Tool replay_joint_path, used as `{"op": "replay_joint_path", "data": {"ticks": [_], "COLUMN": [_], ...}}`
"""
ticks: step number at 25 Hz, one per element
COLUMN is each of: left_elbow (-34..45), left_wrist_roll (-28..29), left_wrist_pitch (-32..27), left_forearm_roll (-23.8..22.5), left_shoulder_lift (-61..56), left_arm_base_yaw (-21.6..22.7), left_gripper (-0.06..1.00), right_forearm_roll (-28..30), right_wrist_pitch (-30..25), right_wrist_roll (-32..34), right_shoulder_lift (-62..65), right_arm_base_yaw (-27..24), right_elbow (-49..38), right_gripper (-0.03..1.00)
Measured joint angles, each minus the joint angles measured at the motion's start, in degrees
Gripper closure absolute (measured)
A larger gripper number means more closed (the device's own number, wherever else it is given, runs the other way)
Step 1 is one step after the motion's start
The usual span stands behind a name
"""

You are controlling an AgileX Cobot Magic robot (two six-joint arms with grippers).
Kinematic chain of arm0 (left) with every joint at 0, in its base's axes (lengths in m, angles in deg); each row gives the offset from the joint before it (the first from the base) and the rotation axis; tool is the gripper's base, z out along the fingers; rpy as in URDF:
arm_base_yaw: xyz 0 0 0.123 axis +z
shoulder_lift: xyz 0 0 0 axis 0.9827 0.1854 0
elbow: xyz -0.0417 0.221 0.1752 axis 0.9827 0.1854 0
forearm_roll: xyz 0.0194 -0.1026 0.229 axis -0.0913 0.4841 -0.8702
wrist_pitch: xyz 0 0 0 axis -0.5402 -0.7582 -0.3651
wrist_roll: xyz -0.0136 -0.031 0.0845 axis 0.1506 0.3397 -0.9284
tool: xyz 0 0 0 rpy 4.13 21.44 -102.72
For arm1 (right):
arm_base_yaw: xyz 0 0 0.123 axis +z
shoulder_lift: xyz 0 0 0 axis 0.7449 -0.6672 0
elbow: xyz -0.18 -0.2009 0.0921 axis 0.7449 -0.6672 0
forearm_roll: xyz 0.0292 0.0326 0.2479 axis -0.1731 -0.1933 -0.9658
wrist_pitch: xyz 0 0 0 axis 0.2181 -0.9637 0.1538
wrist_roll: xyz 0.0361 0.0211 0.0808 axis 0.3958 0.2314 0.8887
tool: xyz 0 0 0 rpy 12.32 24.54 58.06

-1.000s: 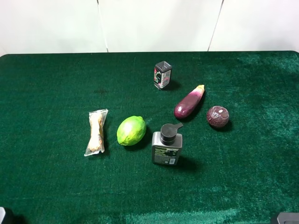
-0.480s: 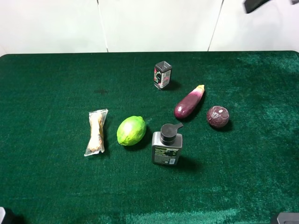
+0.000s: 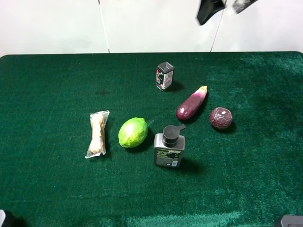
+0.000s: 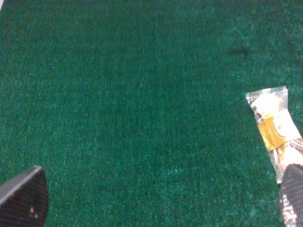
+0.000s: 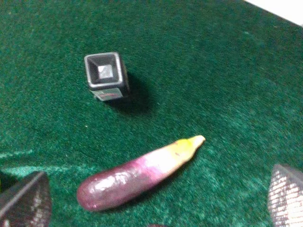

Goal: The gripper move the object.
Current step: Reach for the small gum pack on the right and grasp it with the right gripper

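Observation:
The object, a small dark box (image 3: 164, 75) with a black top and a red, white and green label, stands upright at the back middle of the green cloth. My right gripper (image 3: 226, 7) hangs high at the top edge of the exterior view, behind and to the right of the box, open and empty. In the right wrist view the box (image 5: 106, 75) lies well beyond the open gripper (image 5: 156, 202), with the eggplant (image 5: 137, 177) in between. My left gripper (image 4: 158, 198) is open and empty over bare cloth.
A purple eggplant (image 3: 191, 103) and a dark red ball (image 3: 220, 117) lie right of the box. A lime (image 3: 133, 132), a grey pump bottle (image 3: 169, 146) and a wrapped snack (image 3: 97, 133) lie nearer the front. The snack also shows in the left wrist view (image 4: 274, 127).
My right gripper has come into the top of the exterior view and moved left. The objects on the cloth have not moved.

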Motion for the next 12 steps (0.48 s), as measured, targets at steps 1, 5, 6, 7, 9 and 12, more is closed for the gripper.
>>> {"op": "replay_joint_path", "data": {"ticks": [1, 5, 6, 7, 9, 12], "left_elbow": [0.00, 0.00, 0.00, 0.00, 0.00, 0.00], "left_wrist_roll": [0.00, 0.00, 0.00, 0.00, 0.00, 0.00], "left_wrist_pitch": [0.00, 0.00, 0.00, 0.00, 0.00, 0.00], "left_forearm_roll": [0.00, 0.00, 0.00, 0.00, 0.00, 0.00], "left_shoulder_lift": [0.00, 0.00, 0.00, 0.00, 0.00, 0.00], "left_arm_base_yaw": [0.00, 0.00, 0.00, 0.00, 0.00, 0.00], "left_gripper": [-0.05, -0.05, -0.05, -0.05, -0.05, -0.05], "right_forearm_roll": [0.11, 0.23, 0.29, 0.29, 0.29, 0.07], "right_wrist_pitch": [0.55, 2.26, 2.31, 2.34, 2.46, 3.78], "right_wrist_roll": [-0.06, -0.17, -0.17, -0.17, -0.17, -0.05], "right_shoulder_lift": [-1.14, -5.26, -6.39, -7.56, -9.62, -12.34], "right_arm_base_yaw": [0.72, 3.93, 4.67, 5.34, 6.32, 7.25], "right_elbow": [0.42, 2.02, 2.60, 3.12, 4.30, 5.30], "right_gripper": [0.27, 0.27, 0.27, 0.27, 0.27, 0.27]}}
